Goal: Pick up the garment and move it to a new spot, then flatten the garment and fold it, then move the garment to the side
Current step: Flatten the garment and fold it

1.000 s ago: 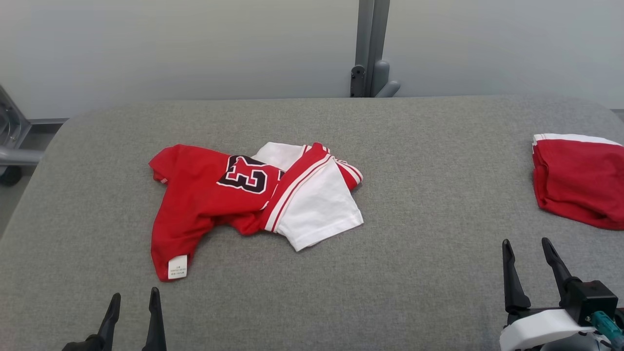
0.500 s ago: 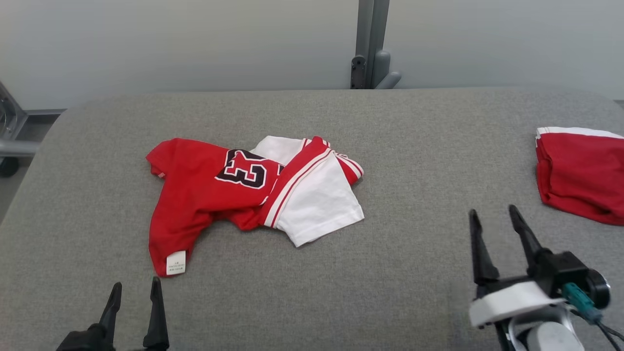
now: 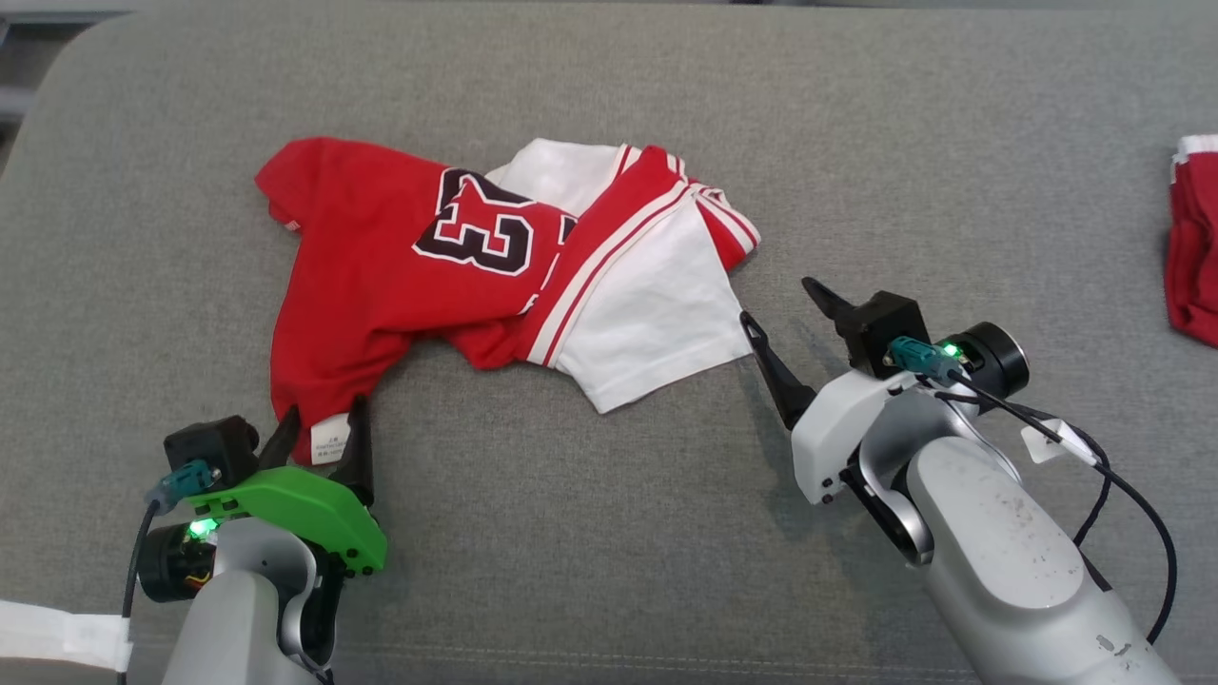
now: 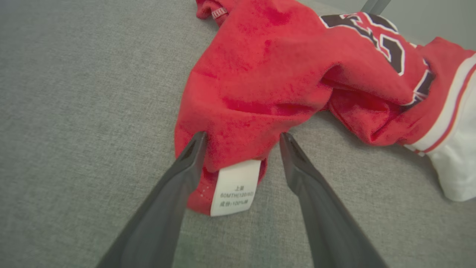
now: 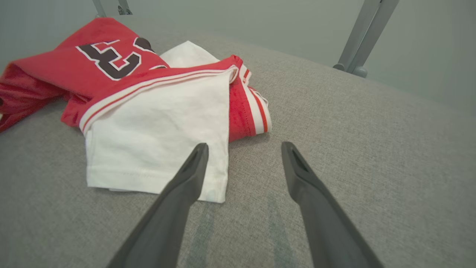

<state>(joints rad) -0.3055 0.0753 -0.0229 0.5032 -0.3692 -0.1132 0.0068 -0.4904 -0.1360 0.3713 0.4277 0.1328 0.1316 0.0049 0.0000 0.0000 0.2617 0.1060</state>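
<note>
Garment [image 4: 260,74] label [image 4: 235,188] legible, left wrist view

The left gripper [image 3: 324,419] sat low on the left, fingers spread wide. The right gripper [image 3: 778,303] angled inward from the right, fingers equally parted.

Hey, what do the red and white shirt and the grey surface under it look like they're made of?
The shirt: soft knit fabric, likely cotton jersey, matte; it creases and drapes loosely, with a fuzzy nap in the left wrist view. The grey surface: woven upholstery-type cloth, matte, probably padded; fine heathered weave and rounded edges.
</note>
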